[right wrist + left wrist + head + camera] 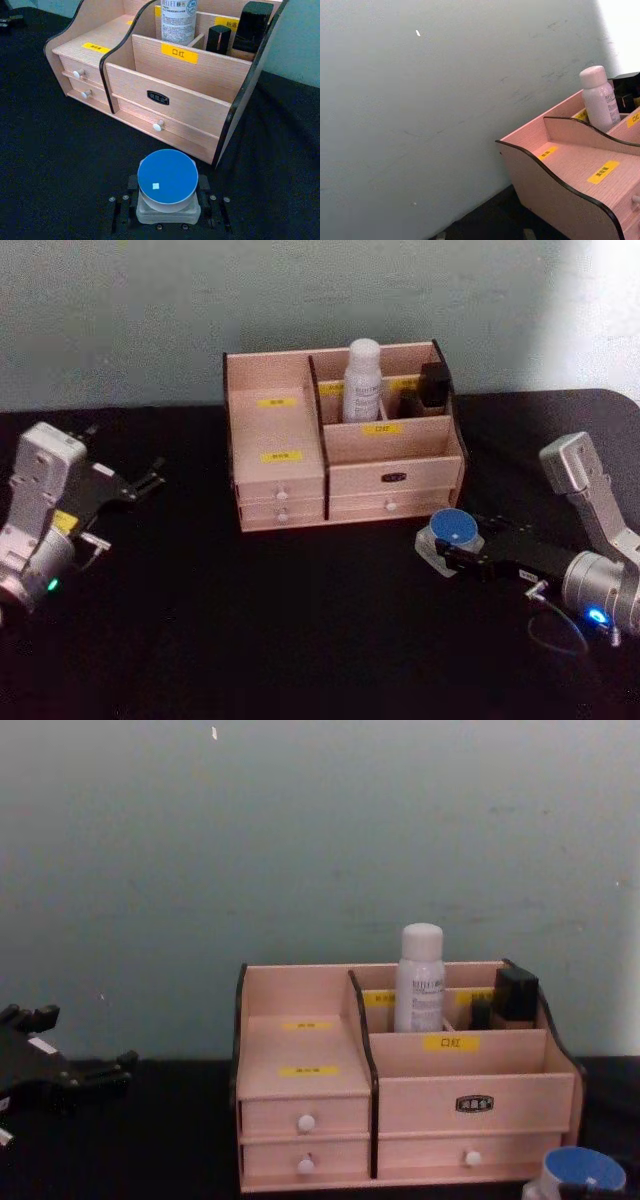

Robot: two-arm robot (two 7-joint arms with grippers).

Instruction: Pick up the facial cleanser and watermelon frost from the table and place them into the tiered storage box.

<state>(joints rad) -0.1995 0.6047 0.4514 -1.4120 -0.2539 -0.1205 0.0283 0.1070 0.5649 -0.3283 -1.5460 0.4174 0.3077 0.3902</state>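
The right arm reaches in low from the desk's right edge, forearm nearly level and wrist pointing toward the desk's middle. The right gripper (447,551) is clamped on the watermelon frost (452,531), a small clear square-based jar with a round blue lid, with one finger pressed against each side of the jar base. The jar sits upright just in front of the right front corner of the tiered storage box (360,480), close to it but not touching. The pictures do not show whether the jar base rests on the black desk (300,630) or is raised off it. The box is a pale pinkish wooden organiser with black curved side panels, yellow labels and white-knobbed drawers, and it stands at the middle of the desk's rear edge. The facial cleanser (363,380), a white cylindrical bottle with a rounded cap, stands upright in a rear compartment of the box, beside two black containers (433,385). The left arm is parked near the desk's left edge, elbow bent. The left gripper (148,478) points toward the box, well apart from it, with its fingers spread and holding nothing.
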